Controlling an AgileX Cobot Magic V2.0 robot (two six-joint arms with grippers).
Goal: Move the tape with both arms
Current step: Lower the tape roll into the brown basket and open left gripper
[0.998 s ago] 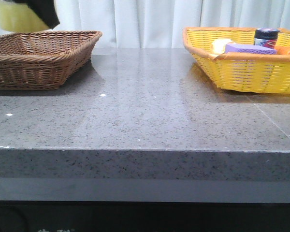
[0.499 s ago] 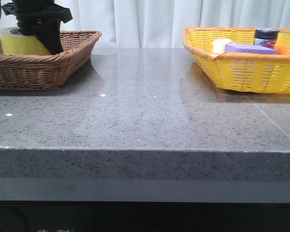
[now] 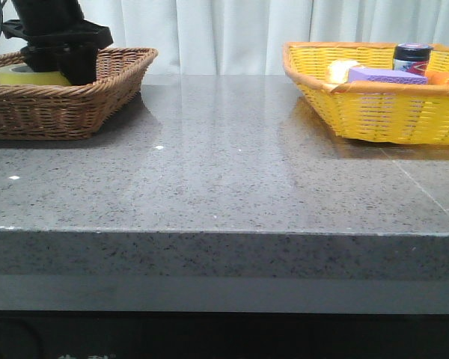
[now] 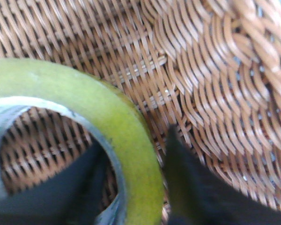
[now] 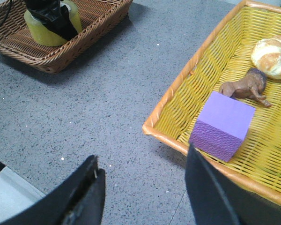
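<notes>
Tape [image 3: 30,75] down inside brown basket [image 3: 97,101], far left; left jaws [image 4: 131,197] clamped across its wall, not released. Right jaws [image 5: 143,187] wide open, empty, over counter [image 3: 224,172]. Transfer nearly done.

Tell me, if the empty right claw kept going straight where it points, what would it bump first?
Probably the bare speckled grey stone tabletop: the open right gripper aims down at it, just beside the yellow wicker basket. Depth is hard to judge.
</notes>
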